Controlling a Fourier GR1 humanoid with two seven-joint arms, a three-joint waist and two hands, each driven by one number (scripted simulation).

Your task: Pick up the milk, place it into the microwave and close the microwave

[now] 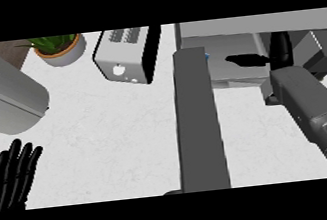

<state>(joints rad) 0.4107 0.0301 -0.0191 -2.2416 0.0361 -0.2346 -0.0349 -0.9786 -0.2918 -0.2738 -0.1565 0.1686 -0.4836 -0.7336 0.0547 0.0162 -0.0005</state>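
The microwave [255, 24] stands at the back right with its dark grey door [200, 128] swung open toward me. A thin blue sliver [207, 57], probably the milk, shows inside the cavity just past the door's far edge; the door hides the rest of it. My right hand [249, 60] is inside the cavity, its black fingers reaching forward and its thumb stretched left toward the sliver and apart from it, holding nothing. My left hand [11, 174] rests open, fingers up, at the lower left.
A silver toaster [125, 55] stands left of the microwave. At the back left is a potted plant [60, 47]. A large rounded grey object [2, 101] lies along the left edge. White counter [102, 138] stretches between my left hand and the door.
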